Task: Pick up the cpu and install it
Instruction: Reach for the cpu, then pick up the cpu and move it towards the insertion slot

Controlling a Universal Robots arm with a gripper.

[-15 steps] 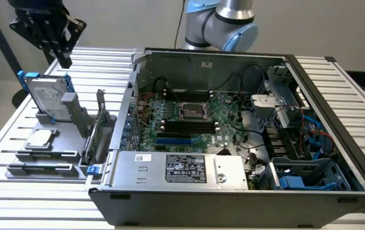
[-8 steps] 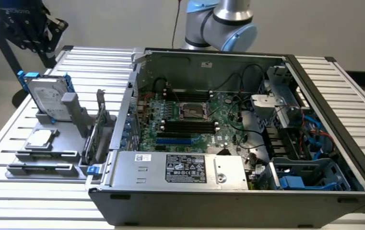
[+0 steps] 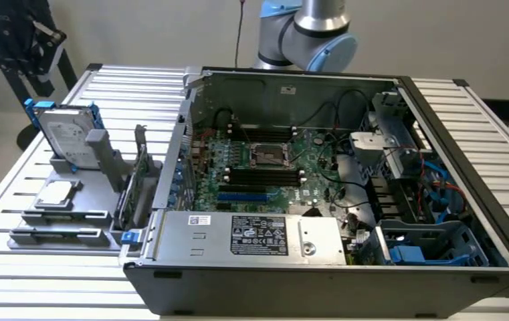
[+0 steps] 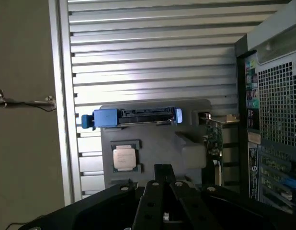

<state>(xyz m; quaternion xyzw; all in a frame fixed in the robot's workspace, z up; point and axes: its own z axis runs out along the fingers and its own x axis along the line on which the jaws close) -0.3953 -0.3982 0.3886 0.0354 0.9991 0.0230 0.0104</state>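
**Exterior view**
- Counter (image 3: pixel 468 107): slatted metal, carrying everything listed below.
- Computer case (image 3: pixel 326 287): dark tower lying on its side with the side panel off, interior exposed.
- Motherboard (image 3: pixel 263 180): green, on the floor of the case. A dark metal-framed socket (image 3: pixel 269 155) sits near its middle, with black memory slots on either side.
- Power supply (image 3: pixel 254 234): silver box with a label, along the case's near wall.
- Drive cage (image 3: pixel 424 244): grey and blue, at the exterior view's right end of the case.
- Holder (image 3: pixel 67 214): grey stepped fixture on the counter, outside the case at the exterior view's left.
- Hard drive (image 3: pixel 65 134): silver, in a blue frame, standing upright at the far end of the holder.
- Cpu (image 3: pixel 55 194): small silver square lying flat in a recess of the holder, just in front of the hard drive and well apart from the socket.
- Expansion card (image 3: pixel 138 180): standing on edge between the holder and the case.
- Arm (image 3: pixel 312 30): grey and light blue joint behind the case's far wall.

**Wrist view**
- Fingers (image 4: pixel 160 187): dark, drawn together, gripping nothing, seen over the holder (image 4: pixel 157 139).
- Cpu (image 4: pixel 125 157): flat in its recess, near the fingers but not touching them.
- Hard drive (image 4: pixel 133 116): seen edge-on, beyond the cpu.
- Case (image 4: pixel 275 96): perforated rear panel, beside the holder.
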